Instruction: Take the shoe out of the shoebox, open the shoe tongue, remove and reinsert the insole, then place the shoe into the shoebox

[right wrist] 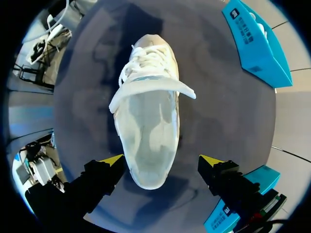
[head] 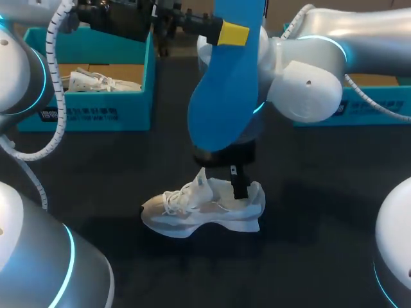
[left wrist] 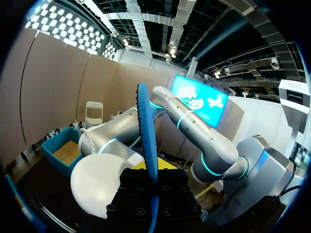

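Observation:
A white sneaker (head: 199, 208) lies on the dark table, toe to the left. In the right wrist view the shoe (right wrist: 148, 121) has its tongue pulled open and its inside is bare. My right gripper (head: 234, 186) hangs over the heel, and its open fingers (right wrist: 163, 160) straddle the heel without clamping it. Above the shoe, my left gripper (head: 231, 33) is shut on the blue insole (head: 225, 83), which hangs down in the air. In the left wrist view the insole (left wrist: 146, 131) stands edge-on between the closed fingers (left wrist: 154, 170).
The blue shoebox (head: 90, 112) with a white shoe inside stands at the back left, also seen as the box (right wrist: 255, 43) beyond the shoe's toe. A second blue box (head: 372, 106) stands at the back right. Dark table surface surrounds the shoe.

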`<action>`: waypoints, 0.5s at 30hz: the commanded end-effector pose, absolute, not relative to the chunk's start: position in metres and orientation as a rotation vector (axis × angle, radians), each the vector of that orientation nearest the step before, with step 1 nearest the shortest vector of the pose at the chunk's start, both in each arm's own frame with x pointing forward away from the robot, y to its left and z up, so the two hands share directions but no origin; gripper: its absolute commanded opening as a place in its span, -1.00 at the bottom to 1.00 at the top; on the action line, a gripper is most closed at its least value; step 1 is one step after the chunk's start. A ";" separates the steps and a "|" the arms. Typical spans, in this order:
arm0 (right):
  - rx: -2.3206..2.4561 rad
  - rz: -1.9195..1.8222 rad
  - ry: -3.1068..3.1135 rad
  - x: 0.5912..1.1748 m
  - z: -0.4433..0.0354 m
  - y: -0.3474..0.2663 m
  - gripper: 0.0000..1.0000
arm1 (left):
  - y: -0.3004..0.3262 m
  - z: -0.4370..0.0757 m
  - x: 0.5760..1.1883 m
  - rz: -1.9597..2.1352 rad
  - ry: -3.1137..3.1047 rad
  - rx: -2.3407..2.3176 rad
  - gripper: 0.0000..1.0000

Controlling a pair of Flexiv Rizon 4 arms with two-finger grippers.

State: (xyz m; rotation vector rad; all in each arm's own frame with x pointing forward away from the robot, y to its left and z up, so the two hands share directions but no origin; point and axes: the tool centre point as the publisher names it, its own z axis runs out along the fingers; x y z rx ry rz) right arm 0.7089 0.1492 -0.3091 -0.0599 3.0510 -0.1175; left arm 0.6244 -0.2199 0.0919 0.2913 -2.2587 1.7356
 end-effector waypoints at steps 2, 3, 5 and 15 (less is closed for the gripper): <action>-0.058 -0.115 3.054 0.708 -0.312 0.149 1.00 | -0.220 0.092 0.625 1.735 -2.260 0.290 -1.00; -0.057 -0.115 3.053 0.708 -0.312 0.148 1.00 | -0.220 0.092 0.625 1.735 -2.260 0.290 -1.00; -0.056 -0.115 3.052 0.709 -0.311 0.148 1.00 | -0.219 0.097 0.626 1.766 -2.245 0.274 -1.00; -0.070 -0.107 3.049 0.715 -0.311 0.151 1.00 | -0.199 0.125 0.633 1.867 -2.209 0.257 -1.00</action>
